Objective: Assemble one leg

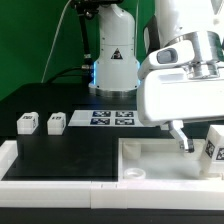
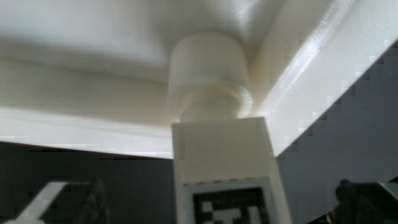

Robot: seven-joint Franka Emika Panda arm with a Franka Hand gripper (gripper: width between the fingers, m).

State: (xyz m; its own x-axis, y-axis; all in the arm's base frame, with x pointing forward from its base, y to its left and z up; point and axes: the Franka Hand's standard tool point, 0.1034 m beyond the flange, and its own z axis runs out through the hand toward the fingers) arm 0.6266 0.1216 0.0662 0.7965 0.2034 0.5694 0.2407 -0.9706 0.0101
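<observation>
Claw (image 2: 210,203) stands spread, its fingers (image 2: 54,203) on either side of the tagged leg (image 2: 222,150), not touching it.

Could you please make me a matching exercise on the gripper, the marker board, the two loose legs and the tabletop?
1 gripper
2 marker board
3 two loose legs
4 tabletop

A side by side at the exterior view's left
B open
C large, white, below the gripper
D flat, carrying several tags

Pairs: 1-B, 2-D, 3-A, 4-C
</observation>
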